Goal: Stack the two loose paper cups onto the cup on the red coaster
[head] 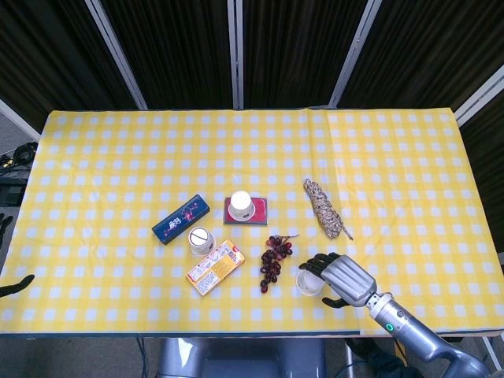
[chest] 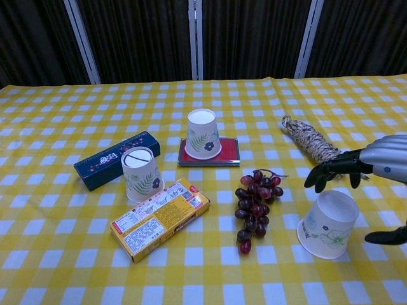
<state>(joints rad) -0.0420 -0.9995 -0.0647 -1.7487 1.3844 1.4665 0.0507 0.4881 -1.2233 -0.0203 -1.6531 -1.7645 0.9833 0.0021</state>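
Dark folding panels with pale metal frames stand behind the surface, which is covered by a yellow and white checked cloth. On the red coaster, near the middle, one paper cup stands upside down. A second paper cup with leaf print is also upside down, just beside a dark blue box and touching or almost touching an orange snack box; I cannot tell which. The third paper cup is upside down, close to the near edge, to the right of a bunch of dark grapes. A coil of braided rope lies further back on the right.

The right hand is around this cup. In the chest view its dark fingers hang spread above the cup and a thumb shows to the right of it, both apart from the cup wall there. In the head view the hand covers part of the cup, so I cannot tell if it touches. The arm is cut off by the frame edge.

Of the left hand only dark fingers show at the left edge of the head view; they stand well apart.
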